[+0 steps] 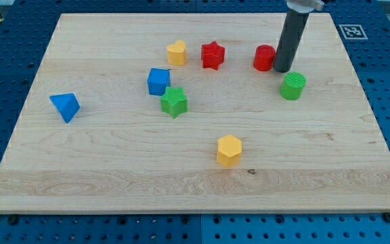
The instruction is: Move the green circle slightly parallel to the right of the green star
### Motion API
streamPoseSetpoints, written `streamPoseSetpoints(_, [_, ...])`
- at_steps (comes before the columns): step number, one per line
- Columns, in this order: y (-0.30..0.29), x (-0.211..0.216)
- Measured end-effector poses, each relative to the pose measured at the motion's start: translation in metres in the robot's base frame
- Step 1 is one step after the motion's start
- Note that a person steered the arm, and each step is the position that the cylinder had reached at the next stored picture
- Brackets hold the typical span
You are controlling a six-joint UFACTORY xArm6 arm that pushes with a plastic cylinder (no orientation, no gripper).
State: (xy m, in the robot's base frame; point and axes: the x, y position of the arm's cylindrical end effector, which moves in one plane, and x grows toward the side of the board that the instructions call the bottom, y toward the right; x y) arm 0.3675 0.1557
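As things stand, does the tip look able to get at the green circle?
Probably yes. My tip sits just up-left of the green circle, with nothing between them; the red block lies on the tip's far side, out of the way.

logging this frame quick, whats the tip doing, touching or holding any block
My tip: a bare rod, holds nothing; it sits between the red cylinder and the green circle, just above the circle at the view's top; contact cannot be told.

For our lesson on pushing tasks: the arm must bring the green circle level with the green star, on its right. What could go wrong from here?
My tip sits between the red cylinder and the green circle, so it may knock the red one. Pushing from the view's top-left would likely drive the circle away from the green star.
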Motion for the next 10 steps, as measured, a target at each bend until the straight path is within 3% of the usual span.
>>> streamPoseSetpoints(2, [0.002,0.009])
streamPoseSetpoints(5, [0.045,-0.017])
streamPoseSetpoints(7, [0.035,-0.017])
streamPoseSetpoints(10, [-0.005,0.038])
